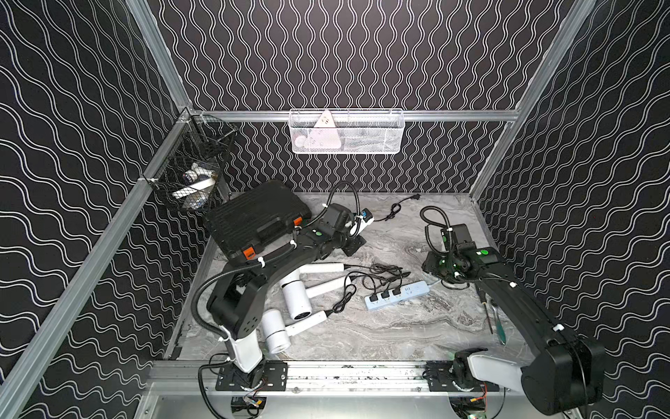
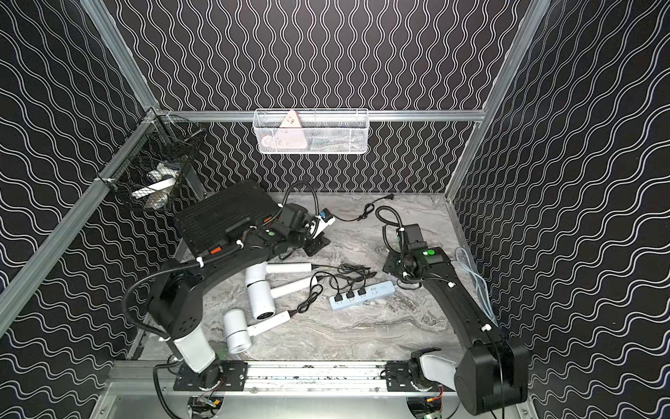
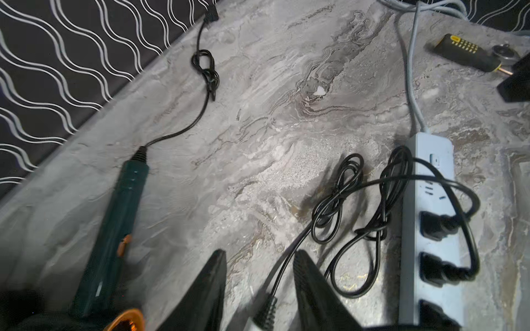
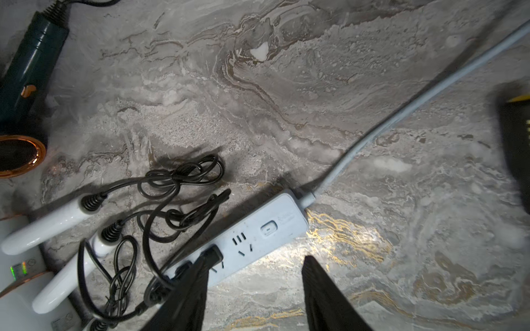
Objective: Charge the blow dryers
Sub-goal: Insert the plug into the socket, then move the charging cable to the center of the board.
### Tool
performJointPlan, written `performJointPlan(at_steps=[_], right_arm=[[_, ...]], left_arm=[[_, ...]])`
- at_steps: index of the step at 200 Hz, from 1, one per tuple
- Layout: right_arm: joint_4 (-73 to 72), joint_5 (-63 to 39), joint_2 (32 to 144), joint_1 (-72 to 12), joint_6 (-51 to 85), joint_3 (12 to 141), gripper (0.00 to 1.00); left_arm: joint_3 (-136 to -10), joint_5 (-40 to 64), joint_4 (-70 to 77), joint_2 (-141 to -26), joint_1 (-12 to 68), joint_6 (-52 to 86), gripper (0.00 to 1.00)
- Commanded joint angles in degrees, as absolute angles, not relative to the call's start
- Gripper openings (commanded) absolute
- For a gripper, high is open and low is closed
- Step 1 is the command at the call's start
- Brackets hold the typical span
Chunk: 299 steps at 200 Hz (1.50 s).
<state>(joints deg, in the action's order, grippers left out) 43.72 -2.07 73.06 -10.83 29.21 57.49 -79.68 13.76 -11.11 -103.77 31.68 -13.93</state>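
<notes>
Shows three white blow dryers [image 1: 295,301] lying on the worktop [image 1: 398,337] at 9 o'clock of the pale blue power strip [image 1: 397,294], with three black plugs [image 1: 385,294] seated in its sockets. Puts the dark green blow dryer [image 3: 114,223] at 11 o'clock of the strip, beneath the left arm, its plug [image 1: 416,197] loose by the back wall at 12 o'clock. Finds the left gripper [image 3: 259,253] parted, a black cord lying on the worktop well below the empty jaws. Finds the right gripper [image 4: 255,259] spread wide by the strip, clasping nothing
</notes>
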Motion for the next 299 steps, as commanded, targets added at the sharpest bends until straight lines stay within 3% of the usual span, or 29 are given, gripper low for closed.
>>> performJointPlan(at_steps=[1,60,103,155,210,299], right_arm=[[35.82,-8.43,79.53,-8.27,30.39,61.26,0.57],[34.15,-9.08,111.81,-7.64,31.99,89.37,0.62],[40.36,-3.76,132.54,-7.71,30.96,114.21,1.00],[40.80,7.88,143.91,-9.11,29.75,130.30,1.00],[44.13,15.96,154.82,-12.25,19.57,144.92,1.00],[45.47,27.86,149.90,-18.41,12.56,132.31,0.92]], left_arm=[[-84.56,19.40,-10.52,-107.71,31.69,-8.43,0.43],[-78.44,21.81,-2.17,-105.12,26.65,-3.26,0.47],[-72.43,21.99,4.32,-101.79,23.38,-0.08,0.47],[-70.20,20.89,4.98,-100.62,23.01,-1.25,0.46],[-70.38,20.48,4.24,-99.10,22.85,-1.89,0.46],[-70.49,20.62,3.67,-98.29,22.54,-2.45,0.43]])
